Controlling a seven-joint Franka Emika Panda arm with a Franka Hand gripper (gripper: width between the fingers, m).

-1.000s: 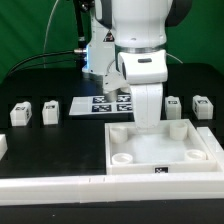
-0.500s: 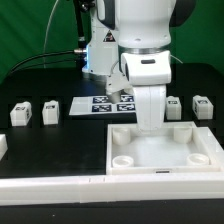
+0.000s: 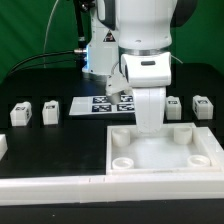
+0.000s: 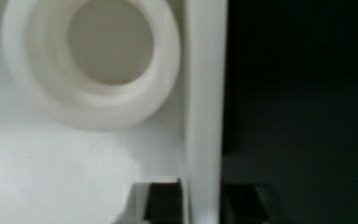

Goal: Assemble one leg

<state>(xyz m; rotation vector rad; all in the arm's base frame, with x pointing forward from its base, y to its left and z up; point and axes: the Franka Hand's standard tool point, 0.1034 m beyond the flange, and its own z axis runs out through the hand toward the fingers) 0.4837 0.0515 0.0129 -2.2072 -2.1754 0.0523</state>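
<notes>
The large white tray (image 3: 196,164) with round corner sockets lies at the front on the exterior view's right. My gripper (image 3: 150,124) reaches down onto its far wall. In the wrist view the gripper (image 4: 204,190) has one dark finger (image 4: 160,200) on each side of the tray's wall (image 4: 204,90), both touching it, next to a corner socket (image 4: 51,95). Two small white legs (image 3: 20,113) (image 3: 50,111) with marker tags stand at the exterior view's left. Two more legs (image 3: 173,106) (image 3: 201,105) stand at its right, behind the tray.
The marker board (image 3: 103,105) lies behind the tray, partly hidden by the arm. A long white bar (image 3: 50,186) runs along the table's front edge. A small white part (image 3: 2,147) shows at the left border. The robot's base and cables stand at the back.
The arm has shifted slightly toward the exterior view's right over the tray's far wall. The tray has moved slightly toward the front and right; the legs have not visibly moved.
</notes>
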